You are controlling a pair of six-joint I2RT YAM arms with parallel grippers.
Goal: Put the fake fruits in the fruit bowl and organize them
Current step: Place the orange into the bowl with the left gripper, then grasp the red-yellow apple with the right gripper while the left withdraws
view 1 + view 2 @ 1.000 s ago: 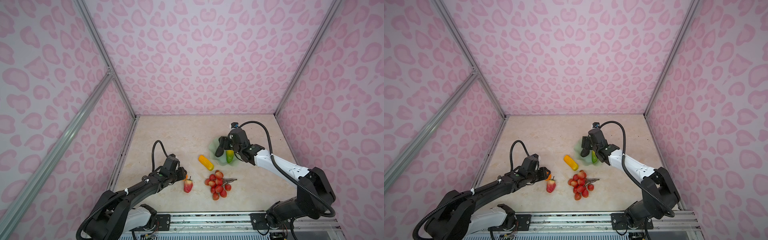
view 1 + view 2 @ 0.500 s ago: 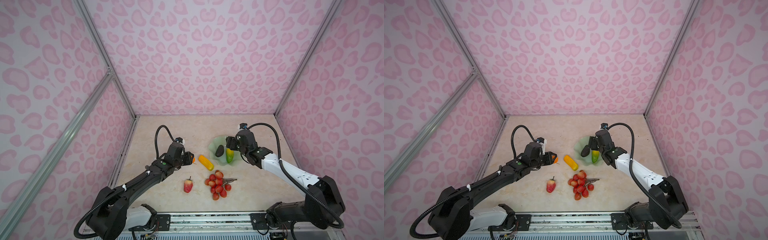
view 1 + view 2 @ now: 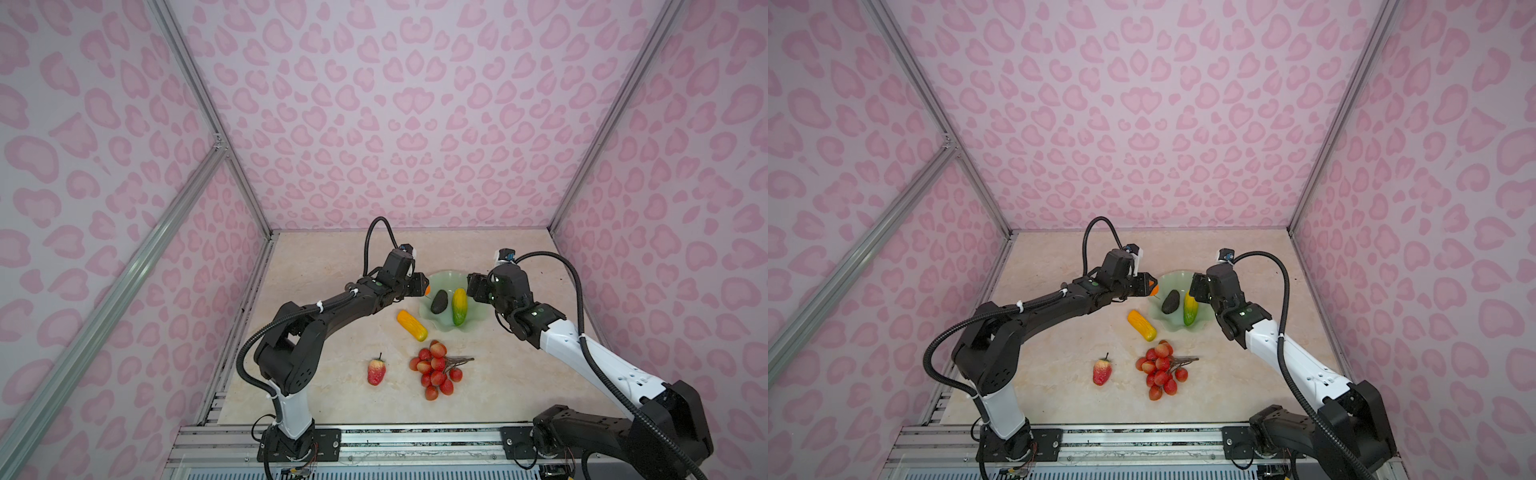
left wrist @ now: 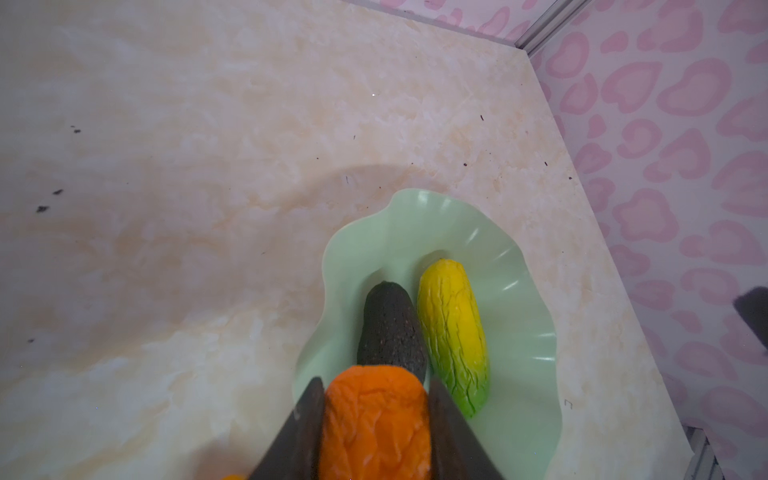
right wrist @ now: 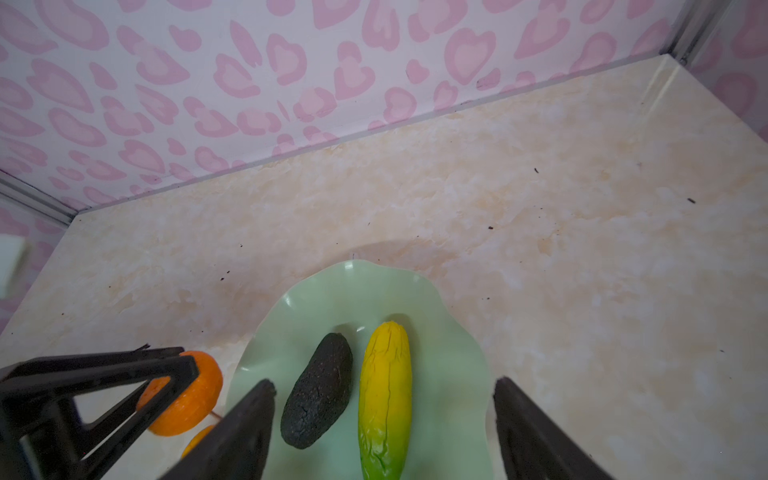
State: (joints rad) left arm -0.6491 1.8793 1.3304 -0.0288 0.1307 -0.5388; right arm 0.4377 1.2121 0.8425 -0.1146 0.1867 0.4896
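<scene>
The small orange (image 4: 374, 424) is pinched in my shut left gripper (image 4: 376, 384), which hangs just over the left rim of the mint-green fruit bowl (image 3: 473, 328). Inside the bowl lie the dark avocado (image 3: 439, 301) and the green-yellow oblong fruit (image 3: 459, 306), side by side. My right gripper (image 5: 384, 384) is open and empty above the bowl's right side, its fingers straddling both fruits. On the table in front of the bowl are the orange-yellow oblong fruit (image 3: 412, 326), the strawberry (image 3: 376, 371) and the bunch of red berries (image 3: 434, 372).
Pink patterned walls with metal corner posts (image 3: 555, 224) close in the marble table on three sides. The bowl stands right of the middle, more than a bowl's width from the right wall. Both arms meet over it from opposite sides.
My left gripper has carried the small orange from beside the strawberry back and right to the bowl's left rim. The right gripper has drawn back from over the bowl toward its right side.
</scene>
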